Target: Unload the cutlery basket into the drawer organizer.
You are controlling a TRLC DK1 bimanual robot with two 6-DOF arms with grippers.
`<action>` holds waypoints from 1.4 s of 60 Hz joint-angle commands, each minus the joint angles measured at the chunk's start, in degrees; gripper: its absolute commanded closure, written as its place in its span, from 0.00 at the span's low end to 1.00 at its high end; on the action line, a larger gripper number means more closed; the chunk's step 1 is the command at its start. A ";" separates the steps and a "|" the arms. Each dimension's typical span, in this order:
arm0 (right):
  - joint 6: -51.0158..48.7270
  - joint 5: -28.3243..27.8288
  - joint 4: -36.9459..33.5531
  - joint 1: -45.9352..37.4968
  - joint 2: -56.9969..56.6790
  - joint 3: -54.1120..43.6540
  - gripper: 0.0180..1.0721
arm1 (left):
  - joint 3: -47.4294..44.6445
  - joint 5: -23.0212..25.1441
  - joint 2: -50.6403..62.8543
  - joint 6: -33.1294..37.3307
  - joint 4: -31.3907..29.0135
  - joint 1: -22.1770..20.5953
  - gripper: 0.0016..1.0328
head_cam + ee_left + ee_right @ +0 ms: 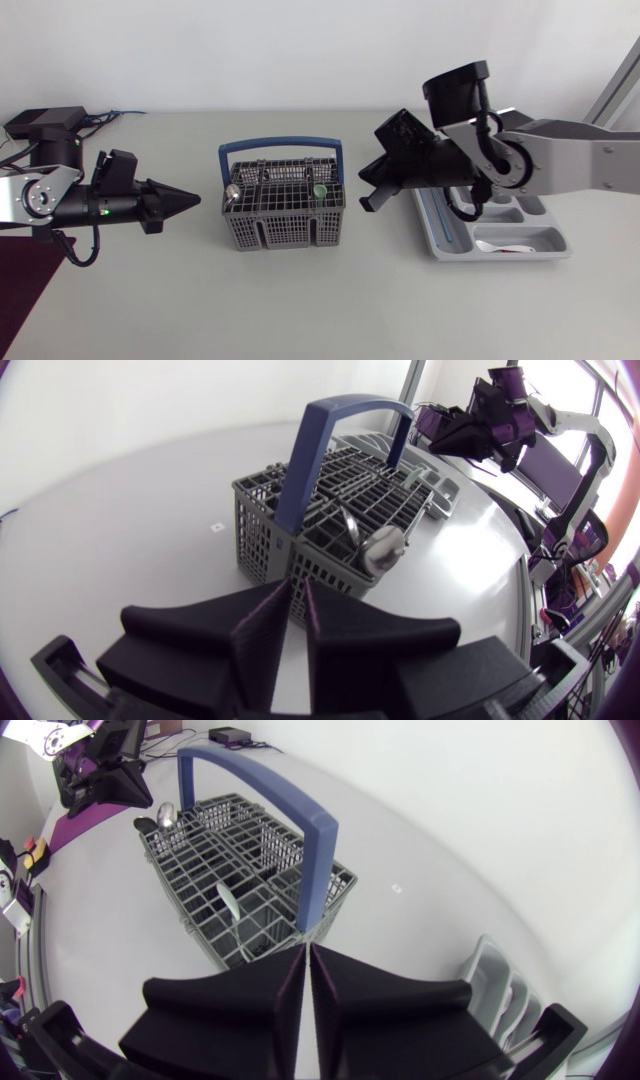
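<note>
Black and wedge-shaped, the left gripper (190, 199) sits at the left of the head view, pointing toward the middle of the frame. Its fingers are drawn together to a point with nothing between them. The left wrist view shows only a thin slit dividing that same gripper (298, 598), and the basket lies just ahead of it.

At centre frame the grey cutlery basket (283, 212) stands upright on the white tabletop (300, 300), its blue handle (280, 149) arching over it. A silver spoon (231, 192) pokes up from a compartment at the basket's left end, and a green-tipped piece (319, 189) rises from one near its right end. I cannot tell what kind of utensil the green-tipped piece is.

Right of the basket, the right gripper (370, 200) hangs above the tabletop between the basket and the drawer organizer (560, 250). Its fingers are pressed together and hold nothing, as its wrist view (305, 965) confirms.

The grey organizer lies flat at right frame, partly under the right arm. A white spoon (505, 246) lies in its nearest compartment.
</note>
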 commanded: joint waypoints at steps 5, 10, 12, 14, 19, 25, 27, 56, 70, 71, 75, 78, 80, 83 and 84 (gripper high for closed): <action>-2.12 2.02 -1.10 3.14 -4.21 -2.47 0.53 | -3.95 0.94 -7.17 1.01 -0.44 0.26 0.41; -2.82 2.20 -1.98 4.28 -5.26 -2.47 0.38 | -4.92 0.94 -10.16 0.66 -0.52 0.26 0.28; -3.08 2.28 -2.33 4.72 -5.26 -2.47 0.31 | -5.18 0.94 -10.86 0.49 -0.52 0.17 0.24; -3.43 2.28 -2.59 5.07 -5.35 -2.38 0.24 | -5.53 1.03 -11.66 0.40 -0.52 0.17 0.20; -3.70 2.28 -2.59 6.04 -5.26 -2.30 0.17 | -6.67 0.94 -13.59 0.31 -0.52 -0.18 0.11; -4.31 2.11 -2.33 7.00 -3.85 -2.30 0.17 | -7.99 0.94 -15.96 0.40 -0.61 -0.27 0.09; -4.40 2.02 -2.24 7.18 -3.06 -2.03 0.17 | -8.61 0.94 -17.11 0.40 -0.61 -0.35 0.08; -7.65 2.55 1.28 9.20 5.46 2.19 0.18 | -14.58 0.85 -23.52 2.33 -0.26 -0.97 0.08; -9.67 4.48 3.03 9.46 8.10 4.47 0.21 | -14.32 0.77 -23.61 2.51 0.27 -1.32 0.08; -9.85 4.57 3.21 9.38 8.19 4.56 0.22 | -14.32 0.77 -23.70 2.51 0.35 -1.41 0.08; -10.46 4.92 3.38 9.20 8.80 5.00 0.22 | -14.14 0.77 -24.05 2.51 0.53 -2.11 0.08; -10.82 5.01 3.65 9.11 9.15 5.26 0.22 | -13.79 0.68 -24.14 2.51 0.53 -2.46 0.08; -10.90 5.01 3.65 9.03 9.15 5.26 0.22 | -13.62 0.68 -24.14 2.68 0.62 -2.73 0.08; -11.17 5.01 3.65 8.94 8.71 4.91 0.22 | -13.09 0.50 -24.14 2.95 0.62 -3.61 0.08; -11.26 5.01 3.65 8.94 8.36 4.73 0.22 | -12.91 0.41 -24.05 3.03 0.62 -3.87 0.08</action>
